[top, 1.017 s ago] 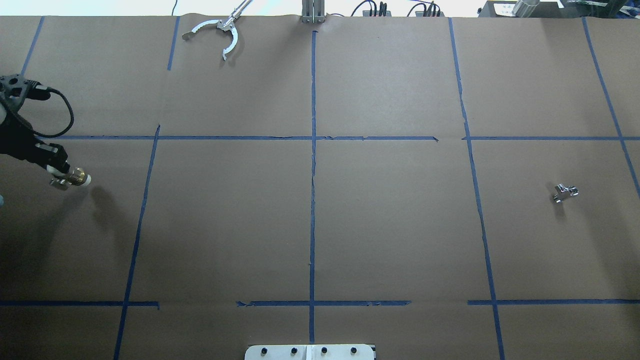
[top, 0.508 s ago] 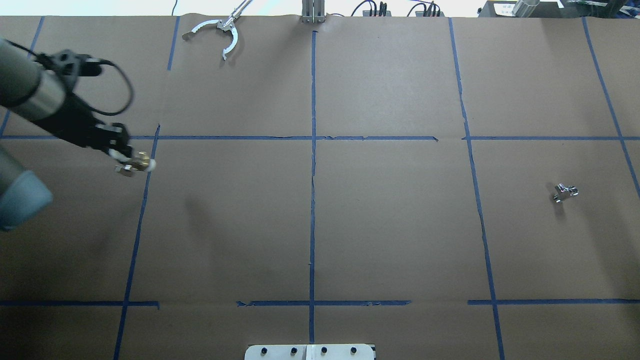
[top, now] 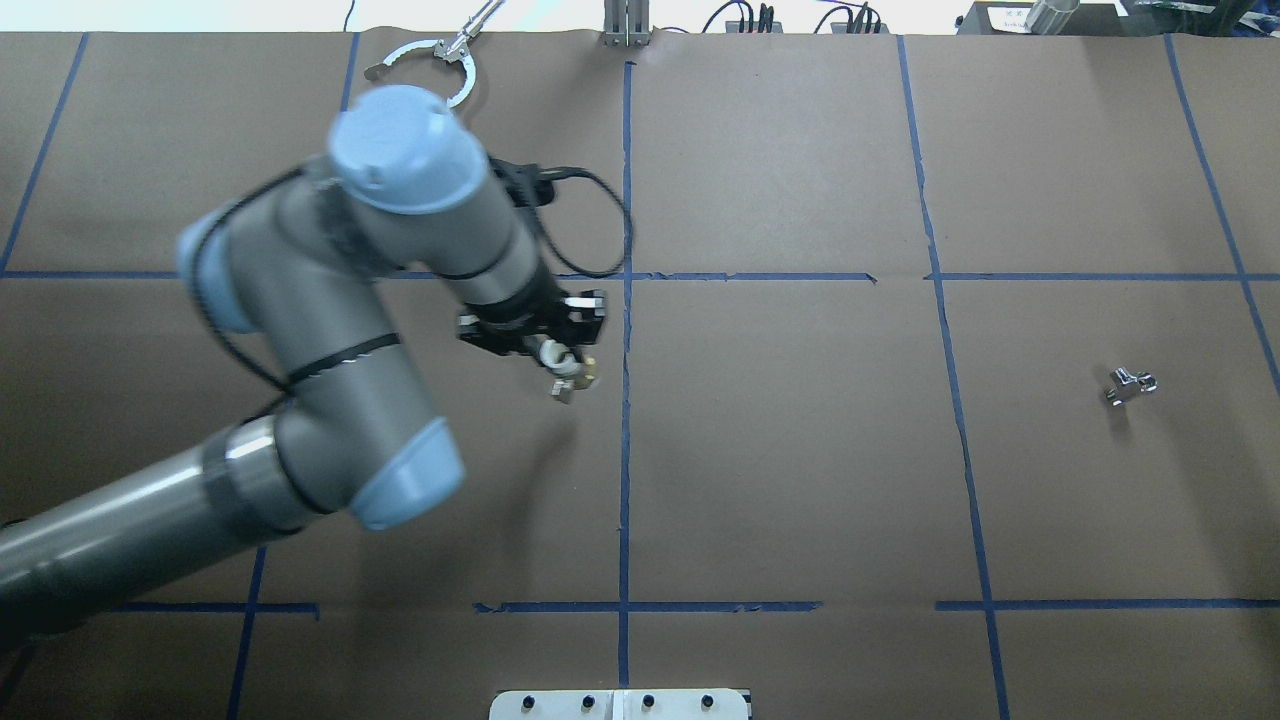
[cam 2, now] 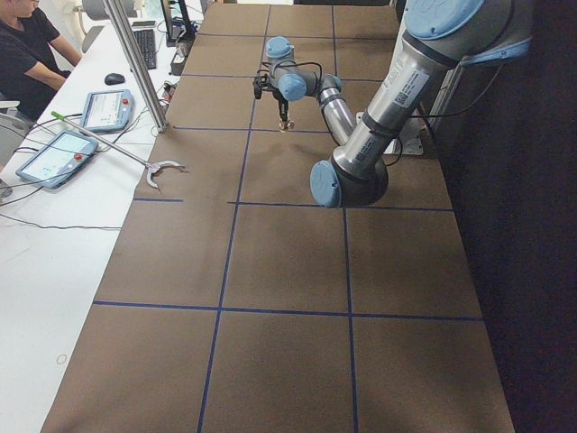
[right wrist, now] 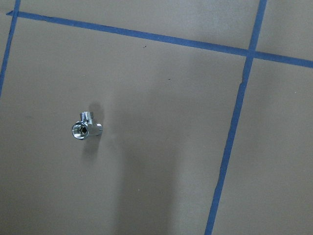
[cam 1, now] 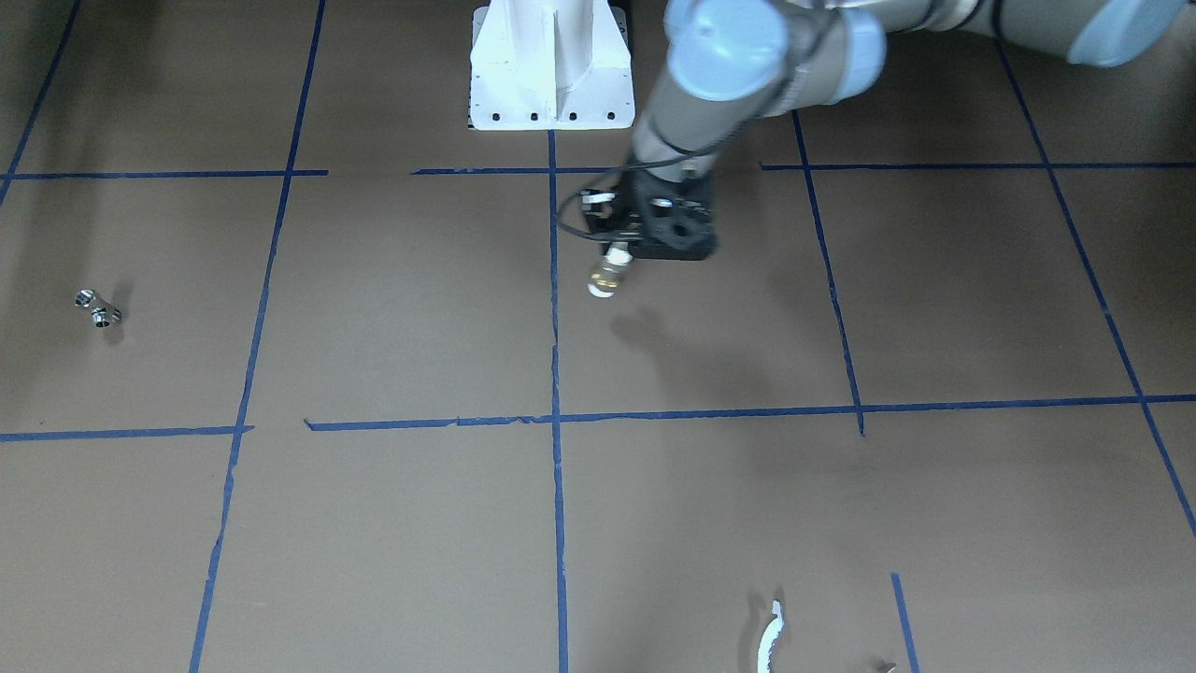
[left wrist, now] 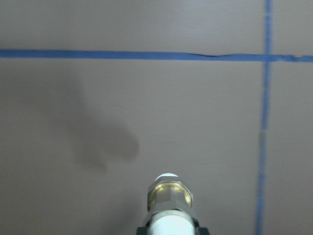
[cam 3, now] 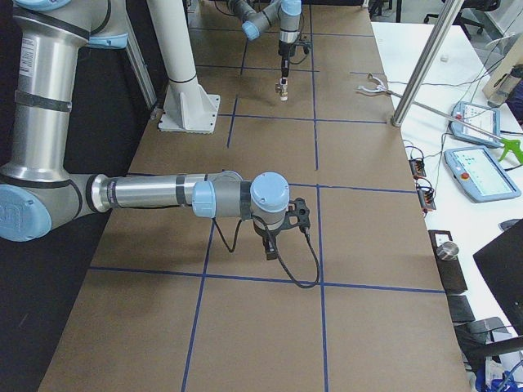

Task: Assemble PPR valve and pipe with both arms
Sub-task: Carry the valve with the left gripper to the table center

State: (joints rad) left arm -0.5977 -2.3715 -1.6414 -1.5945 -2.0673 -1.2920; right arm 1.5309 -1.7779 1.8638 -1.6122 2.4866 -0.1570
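Pipe (top: 572,380), brass-collared end pointing down, hangs clenched in the left hand (top: 553,354) over the worktop (top: 800,480), just beside its middle line (top: 625,480). Valve (top: 1130,385) lies well apart toward the robot's right, nearer the right hand (cam 3: 272,249), which is empty, though whether it is open or closed cannot be told.

Left arm (top: 330,340) and right arm (cam 3: 155,192) are grey tubes with light-blue caps (top: 405,150), black cables (top: 627,225).

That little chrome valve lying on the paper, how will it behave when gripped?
The chrome valve looks like solid metal, so probably rigid and heavy for its size. Its polished surface may slip. Its branched shape should keep it from rolling.
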